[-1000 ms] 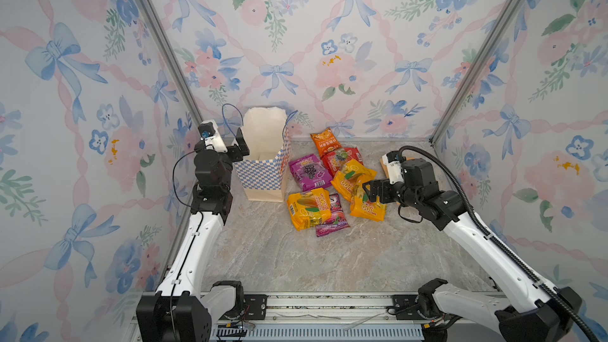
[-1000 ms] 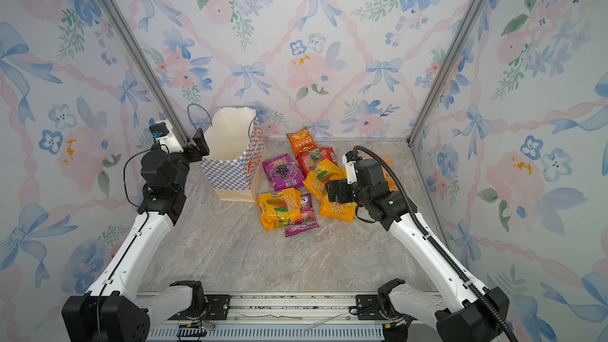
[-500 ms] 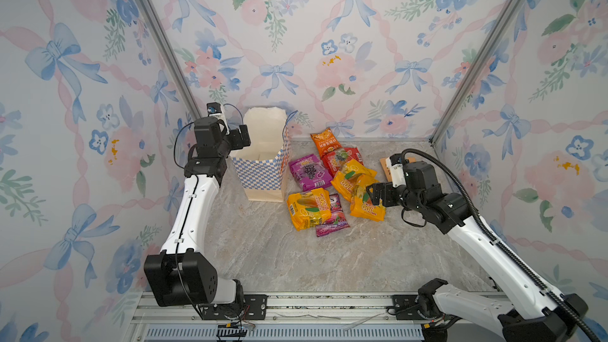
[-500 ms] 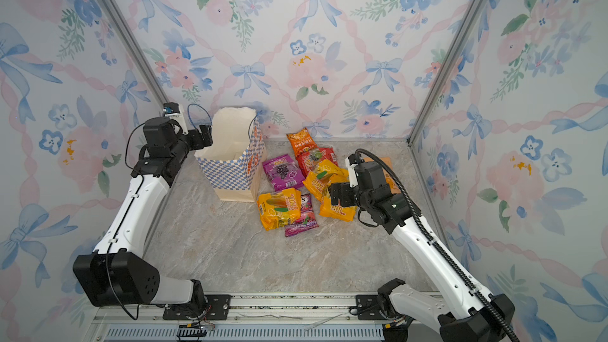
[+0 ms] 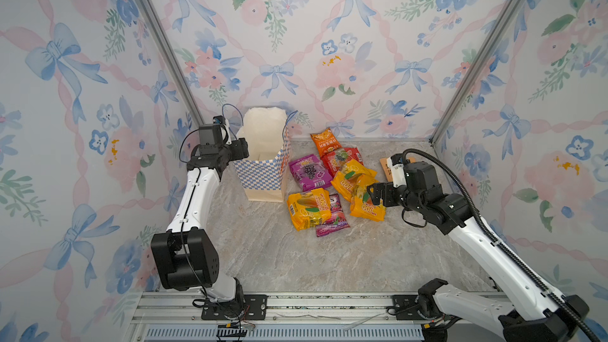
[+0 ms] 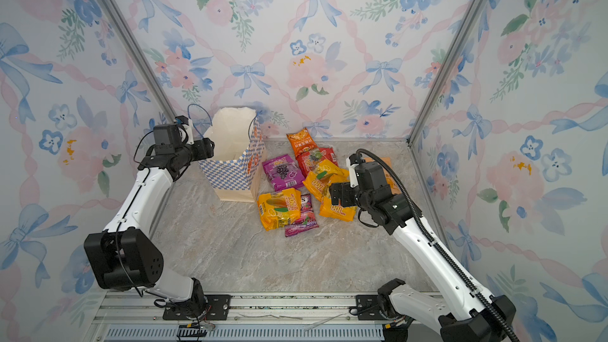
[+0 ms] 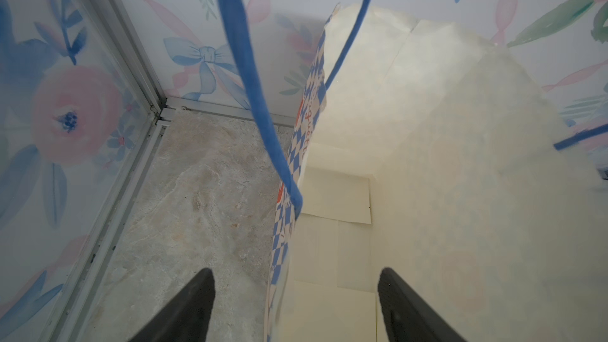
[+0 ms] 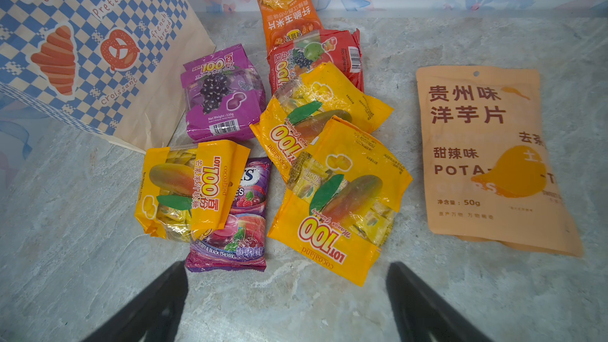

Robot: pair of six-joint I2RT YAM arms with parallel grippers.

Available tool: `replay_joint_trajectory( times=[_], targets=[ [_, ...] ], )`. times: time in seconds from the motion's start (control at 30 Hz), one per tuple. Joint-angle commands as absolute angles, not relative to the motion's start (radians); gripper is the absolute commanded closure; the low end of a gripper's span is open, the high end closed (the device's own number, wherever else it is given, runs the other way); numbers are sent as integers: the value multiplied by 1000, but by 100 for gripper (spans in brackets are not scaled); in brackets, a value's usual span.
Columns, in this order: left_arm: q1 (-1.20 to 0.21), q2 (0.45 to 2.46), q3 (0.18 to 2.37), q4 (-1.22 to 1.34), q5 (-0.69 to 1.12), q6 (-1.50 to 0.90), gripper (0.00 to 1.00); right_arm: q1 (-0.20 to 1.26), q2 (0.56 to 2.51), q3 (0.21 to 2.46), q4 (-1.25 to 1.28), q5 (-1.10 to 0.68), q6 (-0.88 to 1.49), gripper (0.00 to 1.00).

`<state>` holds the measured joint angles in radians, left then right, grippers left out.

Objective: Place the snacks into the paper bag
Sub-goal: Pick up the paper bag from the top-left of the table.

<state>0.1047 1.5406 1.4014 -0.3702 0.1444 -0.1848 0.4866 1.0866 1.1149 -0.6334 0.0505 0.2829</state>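
The blue-and-white checkered paper bag stands upright and open at the back left. My left gripper is open at its left rim, one finger outside and one inside, with the bag's wall between them and untouched. A blue cord handle hangs just ahead. The snacks lie in a pile right of the bag. My right gripper is open and empty over the table, just short of a yellow mango packet. A tan kraft pouch lies apart beside the pile.
The bag's cream inside holds nothing that I can see. Flowered walls close in the marble table on three sides, with a metal corner post close to the left gripper. A purple grape packet lies against the bag's foot.
My left arm has swung and lifted, bringing its gripper over the bag's left rim. The right arm has drifted slightly and stays open by the pile.
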Motion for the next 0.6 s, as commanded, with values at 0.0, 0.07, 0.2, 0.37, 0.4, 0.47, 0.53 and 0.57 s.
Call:
replay_joint_trajectory(
  times=[0.0,0.07,0.2,0.37,0.4,0.47,0.53,0.57],
  targets=[
    [106,1533,1433,-395,184,-180,20,500,1096,1125,-655,66,297,4],
    [106,1532,1433,-396,182,-178,21,502,1097,1123,-653,66,297,3],
    [106,1540,1431,-396,203,-186,32,503,1095,1123,-653,66,296,3],
    [106,1531,1434,-395,223,-202,43,504,1084,1117,-662,76,299,4],
    [106,1528,1436,-396,222,-204,43,505,1081,1115,-664,78,299,3],
    [106,1516,1439,-395,220,-204,43,505,1074,1111,-666,79,298,3],
    [106,1507,1443,-396,217,-203,42,505,1070,1106,-664,83,299,3],
    [106,1503,1445,-396,215,-201,42,505,1068,1105,-663,84,298,4]
  ],
)
